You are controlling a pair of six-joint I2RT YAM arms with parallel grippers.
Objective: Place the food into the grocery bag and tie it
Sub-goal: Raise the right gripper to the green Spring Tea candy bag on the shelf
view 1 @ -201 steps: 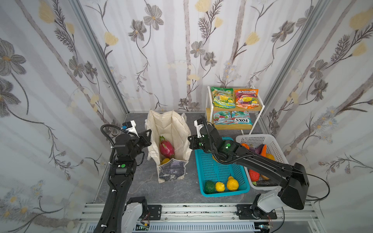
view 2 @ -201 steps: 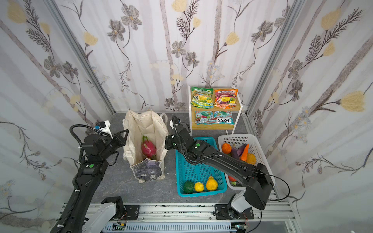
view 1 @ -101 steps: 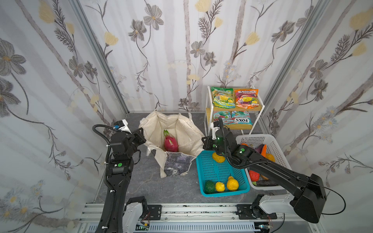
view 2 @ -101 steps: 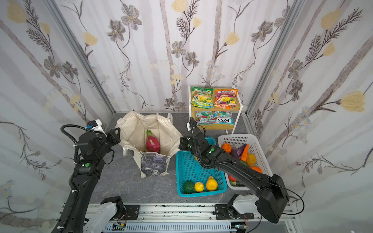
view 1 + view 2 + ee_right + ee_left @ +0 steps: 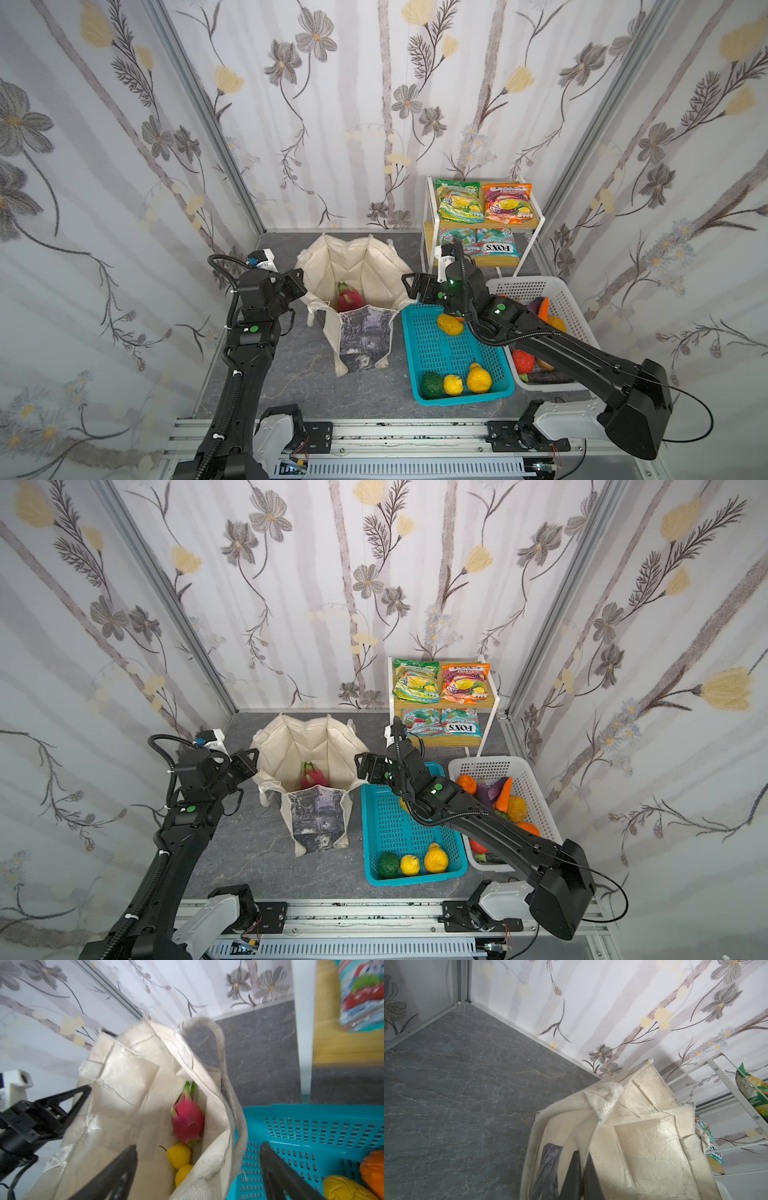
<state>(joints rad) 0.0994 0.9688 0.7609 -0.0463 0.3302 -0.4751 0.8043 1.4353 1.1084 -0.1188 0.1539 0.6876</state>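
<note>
The left gripper [image 5: 300,279] is clamping shut on the left rim of the bag [image 5: 361,266], seemingly pulling the mouth wide so food can drop in. The bag is standing around the middle of the worktop, holding a dragon fruit [image 5: 348,298] (yellow fruit [image 5: 178,1155] beside it), while the right gripper [image 5: 409,286] is hovering empty, jaws spread, over the rim next to the teal basket [image 5: 409,361].

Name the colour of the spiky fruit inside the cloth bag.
The fruit is magenta pink with green tips, clearest in the right wrist view.
</note>
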